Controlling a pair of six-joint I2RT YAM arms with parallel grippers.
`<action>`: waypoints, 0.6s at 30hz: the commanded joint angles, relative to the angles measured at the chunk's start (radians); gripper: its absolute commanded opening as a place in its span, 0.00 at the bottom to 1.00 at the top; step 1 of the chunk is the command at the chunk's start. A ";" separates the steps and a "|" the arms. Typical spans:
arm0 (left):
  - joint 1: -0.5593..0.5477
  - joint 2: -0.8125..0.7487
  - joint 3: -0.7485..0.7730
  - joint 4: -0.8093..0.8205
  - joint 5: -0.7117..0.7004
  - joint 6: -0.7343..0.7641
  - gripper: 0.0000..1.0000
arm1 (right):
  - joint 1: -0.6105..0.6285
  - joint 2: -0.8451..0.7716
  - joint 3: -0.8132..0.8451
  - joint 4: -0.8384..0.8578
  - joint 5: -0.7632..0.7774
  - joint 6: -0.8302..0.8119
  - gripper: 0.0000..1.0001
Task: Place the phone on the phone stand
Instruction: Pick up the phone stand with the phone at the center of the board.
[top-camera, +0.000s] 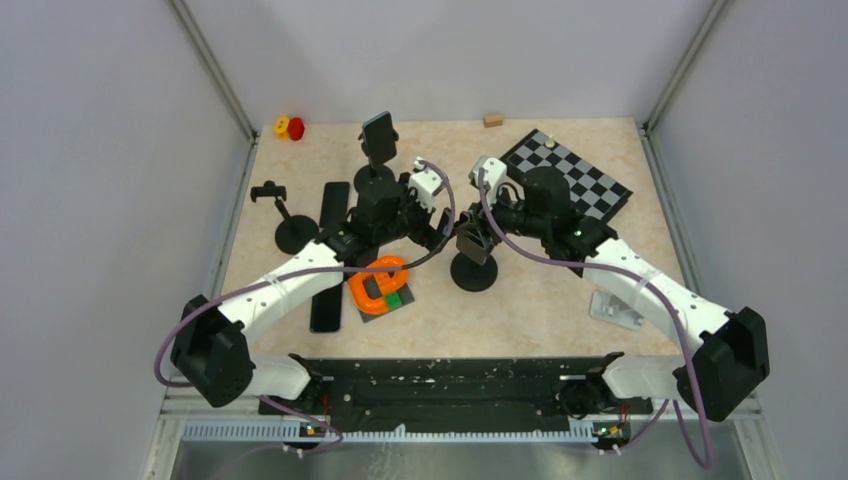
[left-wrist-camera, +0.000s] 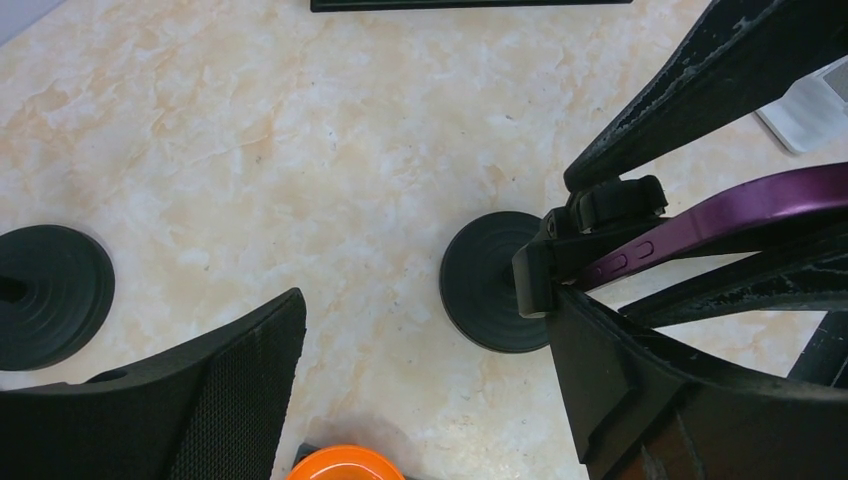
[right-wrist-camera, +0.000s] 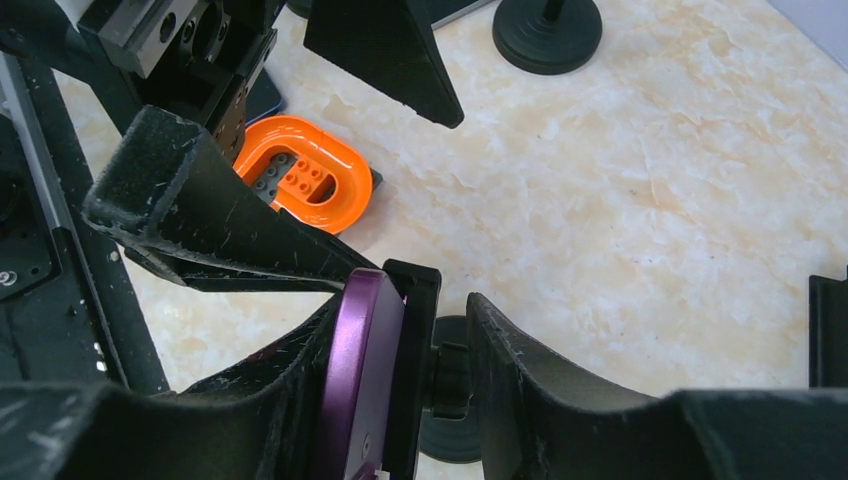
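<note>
The purple phone (right-wrist-camera: 358, 385) stands on edge against the clamp (right-wrist-camera: 418, 330) of the black phone stand (top-camera: 473, 272) at the table's middle. My right gripper (right-wrist-camera: 403, 303) straddles both. One finger presses the phone's face, the other sits behind the clamp at its knob, so it is shut on the phone. The left wrist view shows the phone's edge (left-wrist-camera: 700, 225) in the clamp (left-wrist-camera: 545, 275) above the round base (left-wrist-camera: 490, 285). My left gripper (left-wrist-camera: 425, 310) is open and holds nothing, its right finger (left-wrist-camera: 640, 380) close beside the clamp. From above, the left gripper (top-camera: 437, 215) faces the right gripper (top-camera: 478, 237).
An orange ring with bricks (top-camera: 378, 283) lies just left of the stand. Two dark phones (top-camera: 333, 205) (top-camera: 326, 300) lie flat on the left. A second stand (top-camera: 378, 140) carries a phone at the back, and a bare stand (top-camera: 290, 225) is at the left. A chessboard (top-camera: 575, 178) is back right.
</note>
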 joint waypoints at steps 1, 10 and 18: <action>0.001 -0.062 0.004 0.017 0.051 0.013 0.91 | -0.017 0.019 0.021 -0.043 0.095 -0.042 0.00; 0.003 -0.098 -0.018 0.007 0.094 0.078 0.87 | -0.016 0.034 0.077 -0.068 0.190 -0.035 0.00; 0.007 -0.151 -0.052 -0.013 0.135 0.148 0.85 | -0.016 0.050 0.083 -0.065 0.272 -0.035 0.00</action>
